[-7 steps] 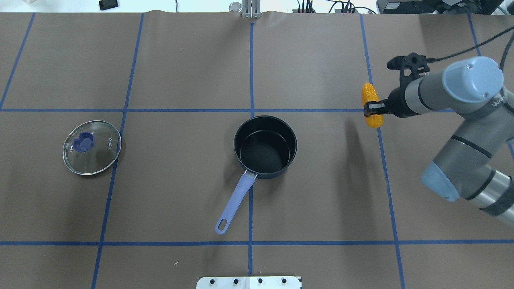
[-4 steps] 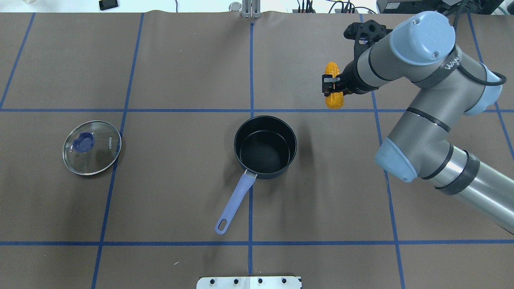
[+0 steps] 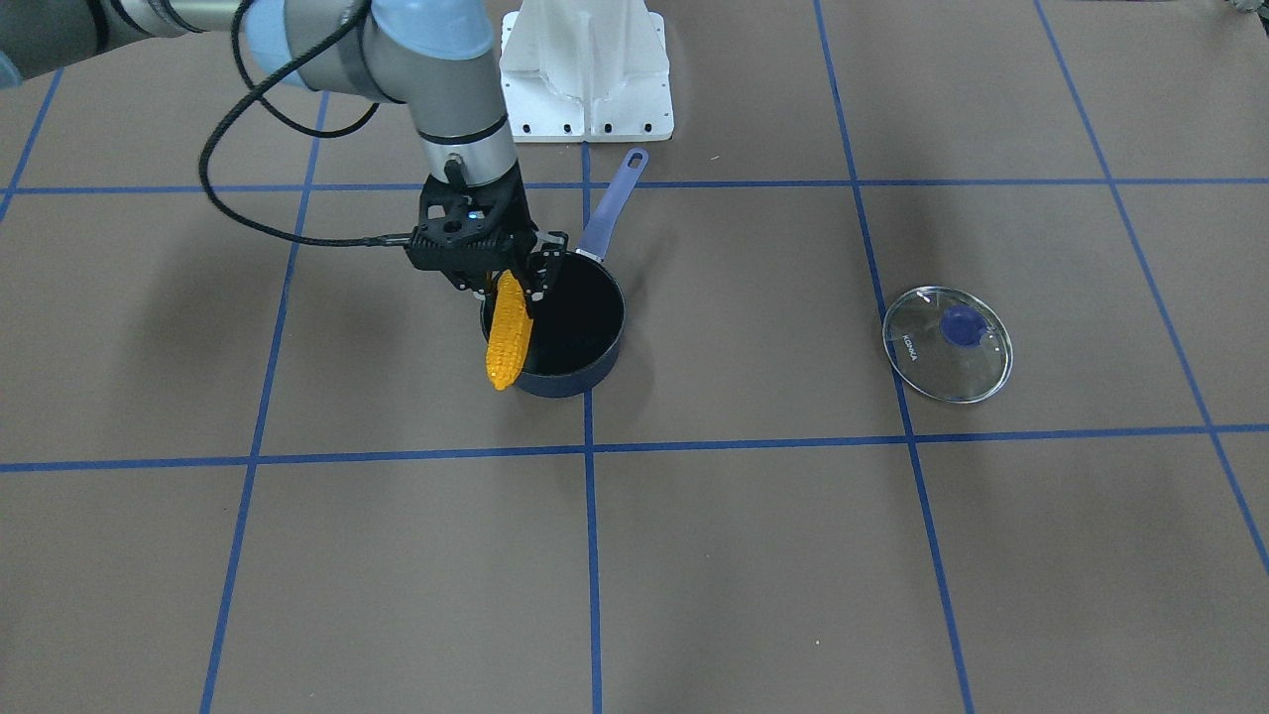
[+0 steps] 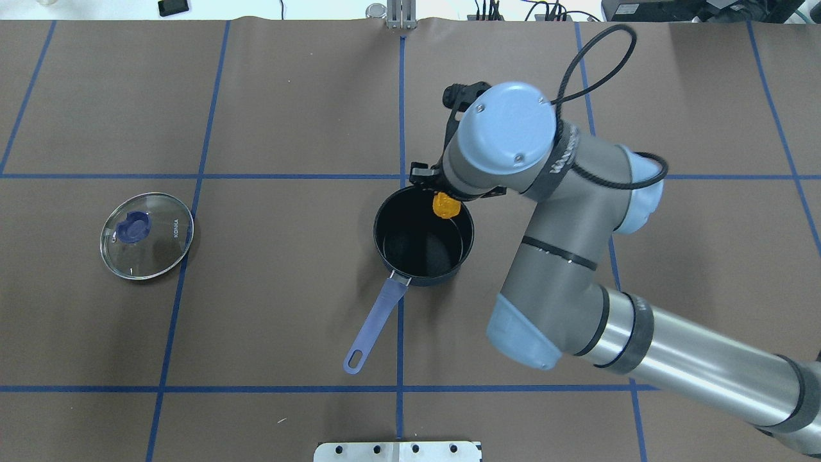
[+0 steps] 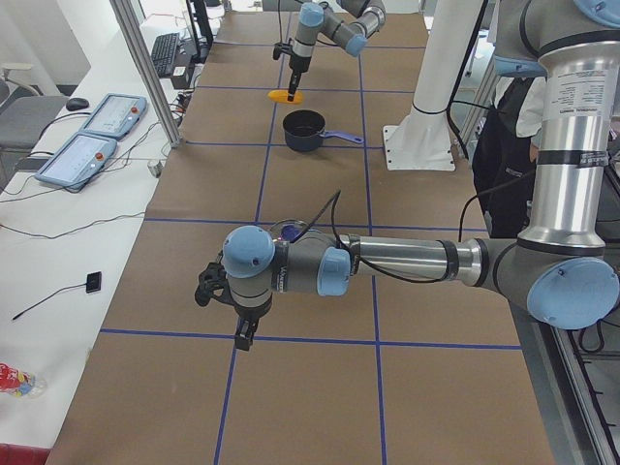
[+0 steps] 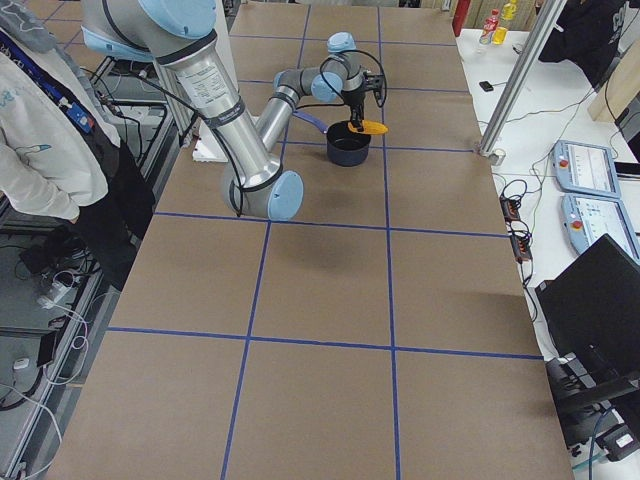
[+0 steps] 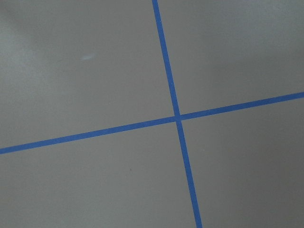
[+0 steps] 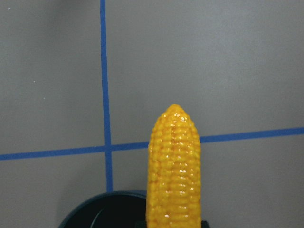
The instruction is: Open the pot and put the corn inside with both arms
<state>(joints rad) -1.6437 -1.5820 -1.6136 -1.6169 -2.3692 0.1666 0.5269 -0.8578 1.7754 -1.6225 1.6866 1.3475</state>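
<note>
My right gripper (image 3: 504, 281) is shut on one end of the orange-yellow corn (image 3: 506, 337). It holds the cob tilted just above the open dark pot (image 3: 570, 382), near the rim on the robot's right. From overhead, the wrist hides most of the gripper, and the corn (image 4: 446, 205) shows over the pot (image 4: 420, 247). The right wrist view shows the corn (image 8: 173, 166) above the pot rim (image 8: 104, 202). The left gripper (image 5: 242, 339) shows only in the exterior left view, low over the table far from the pot; I cannot tell if it is open or shut.
The glass lid (image 4: 146, 236) with a blue knob lies flat on the table to the pot's left, well apart from it. The pot's lilac handle (image 4: 375, 321) points toward the robot. A white base plate (image 3: 585, 59) stands behind the handle.
My right arm has swung left with the corn, from over the table's right side to above the pot's rim. Pot and lid have not moved.
</note>
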